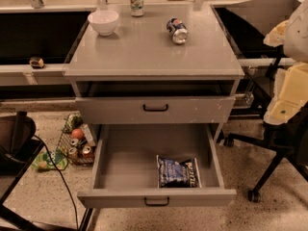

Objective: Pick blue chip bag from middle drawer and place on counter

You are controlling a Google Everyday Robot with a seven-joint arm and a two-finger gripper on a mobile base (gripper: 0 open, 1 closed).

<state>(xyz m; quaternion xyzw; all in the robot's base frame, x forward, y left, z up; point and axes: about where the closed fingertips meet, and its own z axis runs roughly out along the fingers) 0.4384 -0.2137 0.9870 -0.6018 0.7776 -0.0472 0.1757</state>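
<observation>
The blue chip bag point(177, 172) lies flat in the front right part of the middle drawer point(122, 160), which is pulled fully open with its black handle toward me. The counter point(144, 52) is the flat grey top of the cabinet above it. My gripper point(288, 93) shows as pale cream and white shapes at the right edge of the view. It is to the right of the cabinet, apart from the bag and the drawer, and nothing shows in it.
On the counter stand a white bowl point(103, 22) and an upright green-white can point(136, 0); a blue soda can point(177, 31) lies on its side. The scuffed upper drawer point(155, 109) is shut. A wire basket of cans point(77, 143) sits on the floor at left, a black office chair point(274, 153) at right.
</observation>
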